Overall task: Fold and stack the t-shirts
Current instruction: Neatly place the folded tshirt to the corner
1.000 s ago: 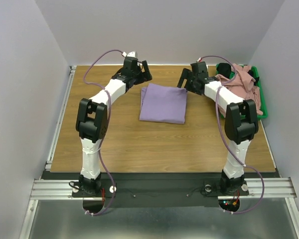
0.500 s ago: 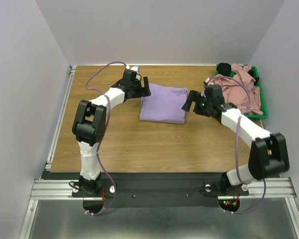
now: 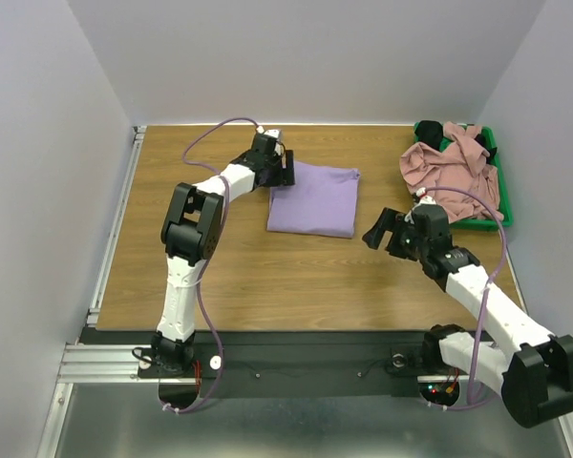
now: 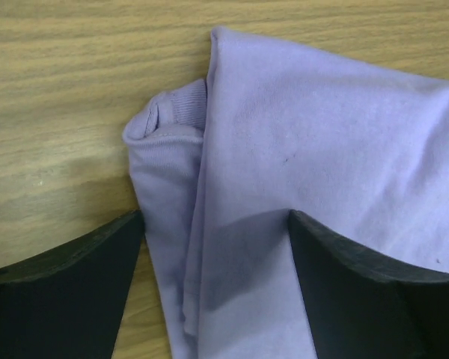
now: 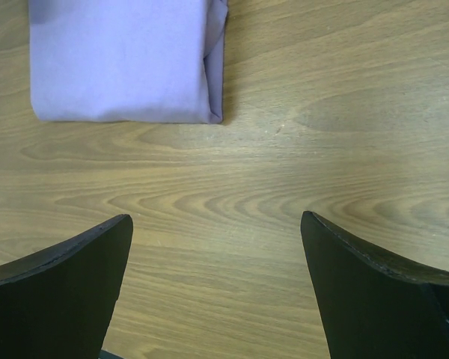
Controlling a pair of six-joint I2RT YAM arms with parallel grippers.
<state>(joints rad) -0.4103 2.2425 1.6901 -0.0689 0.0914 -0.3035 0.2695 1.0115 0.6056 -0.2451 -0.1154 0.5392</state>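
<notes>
At the far left corner of the folded lavender t-shirt (image 3: 313,198), the left gripper (image 3: 281,172) is seen with fingers spread, straddling a bunched ribbed edge without pinching it. The shirt lies flat mid-table (image 3: 267,277). Soft, limp, light cotton is to be expected, so all layers are best pinched together at a folded edge. Right of it, the right gripper (image 3: 380,229) is held open over bare wood. Far right, the pink t-shirt (image 3: 449,170) and black t-shirt (image 3: 430,129) are heaped in the green bin (image 3: 481,223), whose wall could hinder a grasp.
</notes>
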